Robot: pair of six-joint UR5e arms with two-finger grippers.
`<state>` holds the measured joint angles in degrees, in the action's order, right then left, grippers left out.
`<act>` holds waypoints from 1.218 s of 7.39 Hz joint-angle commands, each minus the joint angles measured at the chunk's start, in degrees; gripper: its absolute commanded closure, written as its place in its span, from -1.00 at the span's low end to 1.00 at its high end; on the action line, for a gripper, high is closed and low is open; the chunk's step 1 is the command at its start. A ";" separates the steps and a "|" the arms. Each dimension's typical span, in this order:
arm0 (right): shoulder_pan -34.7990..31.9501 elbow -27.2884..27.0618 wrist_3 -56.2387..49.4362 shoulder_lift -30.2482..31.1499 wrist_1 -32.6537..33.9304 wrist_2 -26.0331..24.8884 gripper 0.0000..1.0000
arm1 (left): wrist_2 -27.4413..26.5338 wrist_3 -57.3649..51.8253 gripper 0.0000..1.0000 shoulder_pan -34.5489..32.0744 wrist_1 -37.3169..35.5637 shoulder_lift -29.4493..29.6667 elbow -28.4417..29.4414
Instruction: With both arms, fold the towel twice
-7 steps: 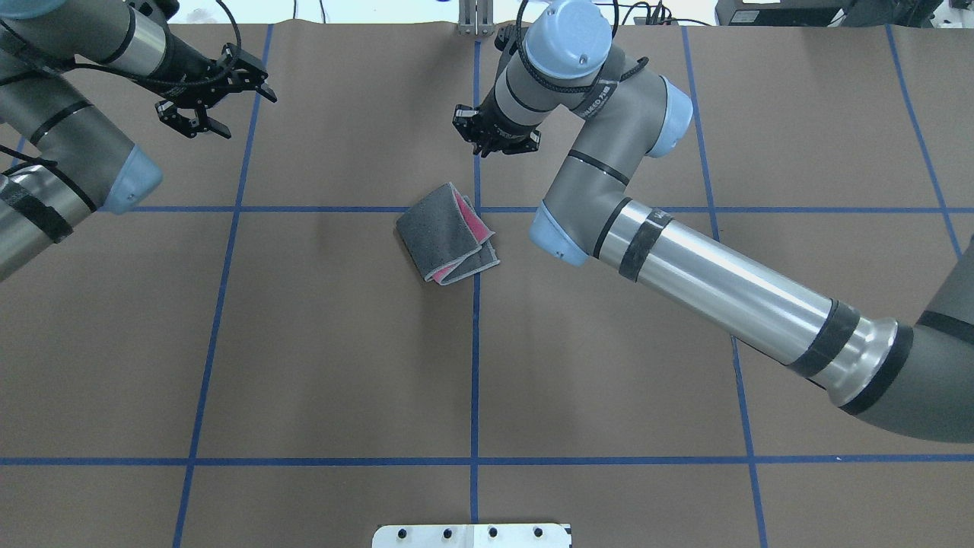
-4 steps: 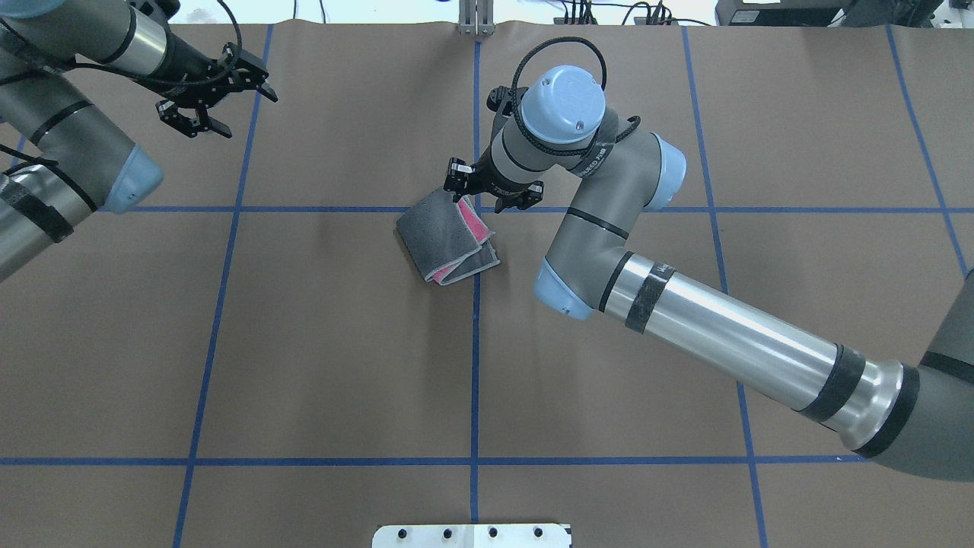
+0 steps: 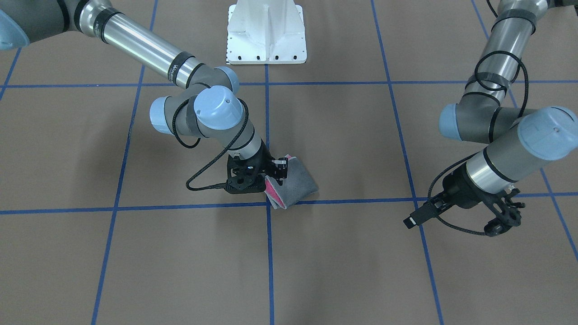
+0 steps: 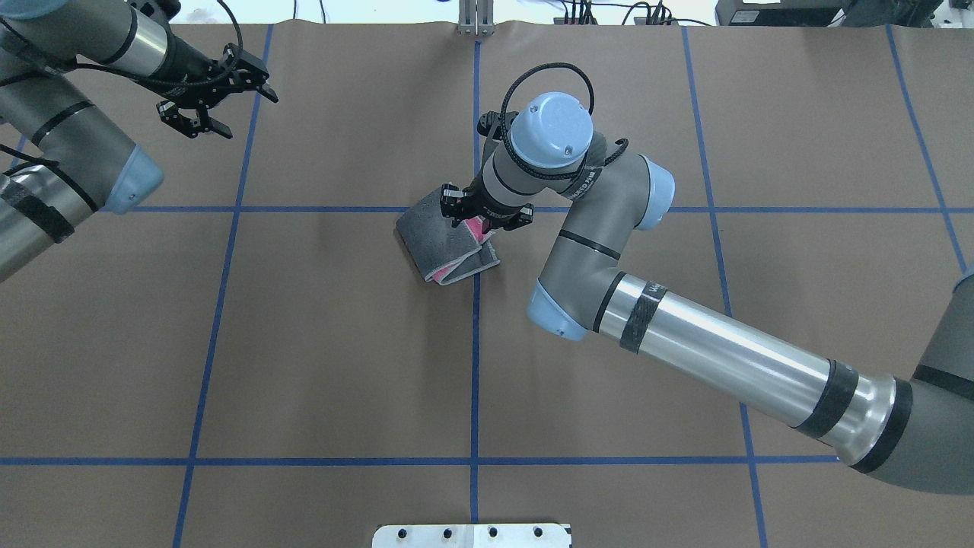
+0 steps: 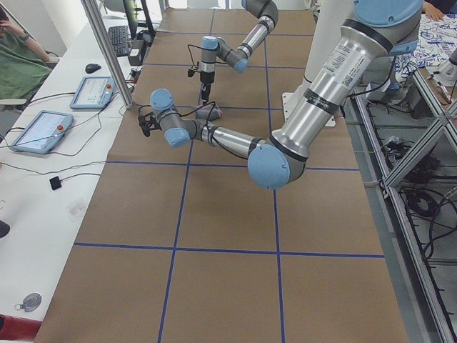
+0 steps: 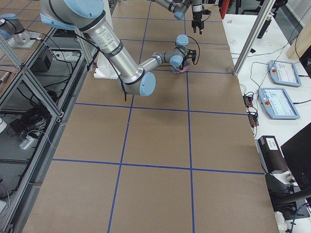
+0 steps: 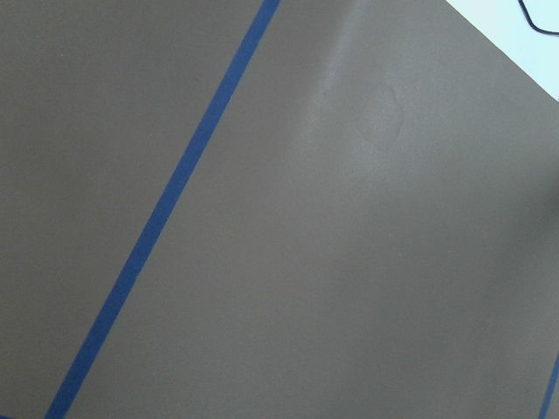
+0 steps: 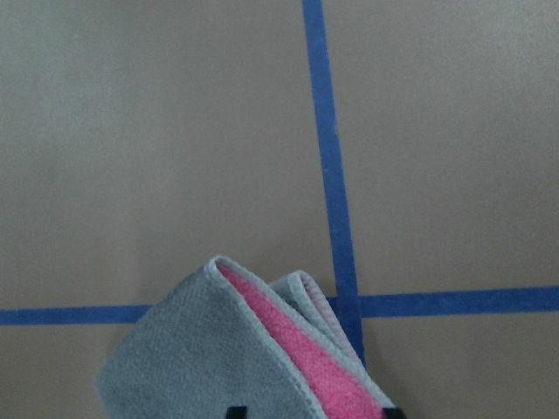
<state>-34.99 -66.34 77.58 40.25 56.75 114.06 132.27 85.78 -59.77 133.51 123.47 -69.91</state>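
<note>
Towel (image 4: 437, 240), seemingly twice-folded, grey outside, desk (image 4: 304, 342) centre: right jaws have dropped from 12 o'clock to straddle its far edge, spread, gripping nothing yet, likely a final tidy; left jaws spread, empty, 10 o'clock.

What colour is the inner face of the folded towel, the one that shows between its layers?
Pink, inside the grey towel; the right wrist view shows it best.

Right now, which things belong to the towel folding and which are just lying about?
Job: small grey-and-pink terry towel; silver-grey right arm, jaws at it; silver-grey left arm.
Lying about: white bolted pedestal base; two grey tablets on the white side bench.
</note>
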 commanded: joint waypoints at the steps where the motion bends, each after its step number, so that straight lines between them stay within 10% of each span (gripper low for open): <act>1: 1.15 0.07 -0.49 0.79 -0.06 -0.07 -0.04 | 0.00 0.00 -1.00 0.01 0.00 -0.07 0.12; 3: 1.15 0.07 -0.50 0.97 -0.06 -0.07 0.09 | -0.09 0.00 -1.00 0.09 0.00 0.01 0.13; 5: 1.06 -0.02 -0.67 0.97 -0.32 -0.07 1.00 | 0.00 0.00 -1.00 0.09 0.00 0.01 0.13; 9: 0.01 -1.86 -2.08 1.76 -0.23 0.28 1.00 | -0.09 -0.09 -1.00 0.09 0.00 -0.07 0.13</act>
<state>-34.71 -67.81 75.70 41.78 56.48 114.25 132.26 85.76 -59.68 133.50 123.41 -69.78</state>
